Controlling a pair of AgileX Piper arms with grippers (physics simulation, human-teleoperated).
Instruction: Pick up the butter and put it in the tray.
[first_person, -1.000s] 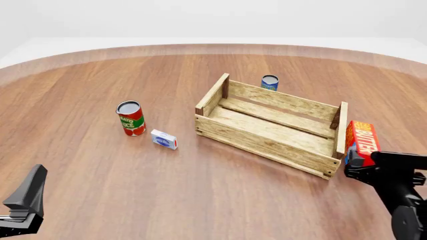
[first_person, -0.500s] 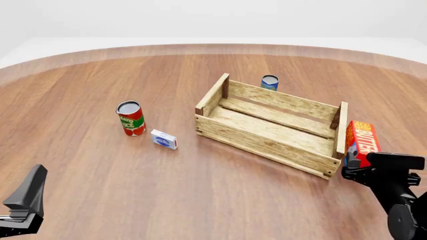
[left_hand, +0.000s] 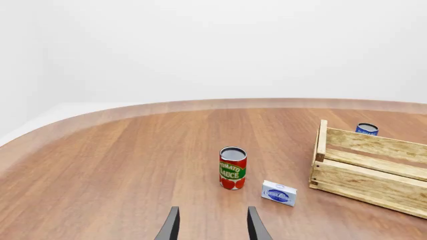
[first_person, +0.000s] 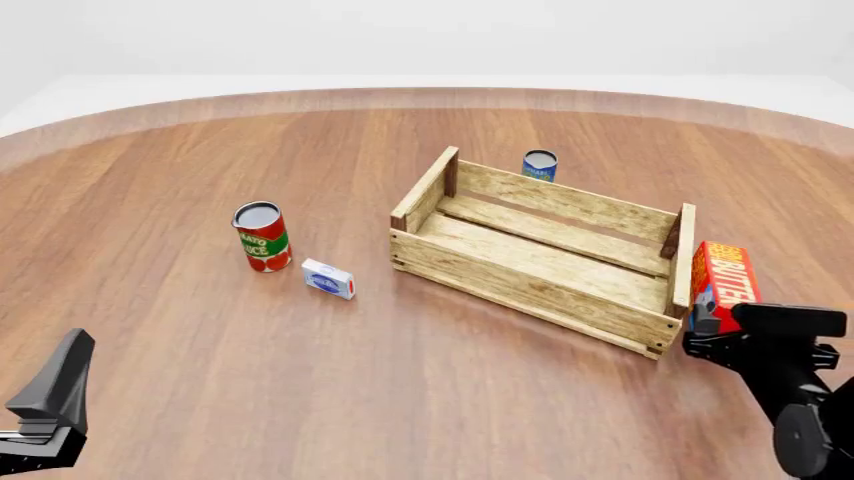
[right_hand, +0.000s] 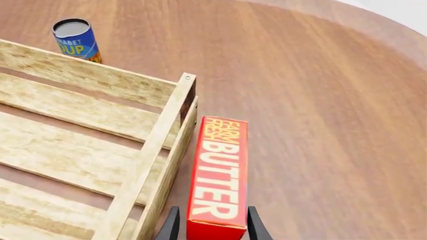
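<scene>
The butter (first_person: 725, 285), a red-orange carton with yellow-white "BUTTER" lettering, lies on the table just outside the right end wall of the tray (first_person: 534, 285), a pale slatted wooden crate. In the right wrist view the butter (right_hand: 219, 180) lies along the tray's end wall (right_hand: 160, 150). My right gripper (right_hand: 212, 227) is open, with one finger on each side of the butter's near end; it shows in the front view (first_person: 711, 332) too. My left gripper (first_person: 54, 400) is open and empty at the near left, far from the tray (left_hand: 367, 185).
A tomato sauce can (first_person: 262, 237) and a small white-blue box (first_person: 328, 279) stand left of the tray. A blue can (first_person: 539, 165) stands behind the tray's far wall. The round wooden table's edge curves along the back.
My right gripper has come a little lower and closer around the butter's near end. The butter, the tray and the left arm have not moved.
</scene>
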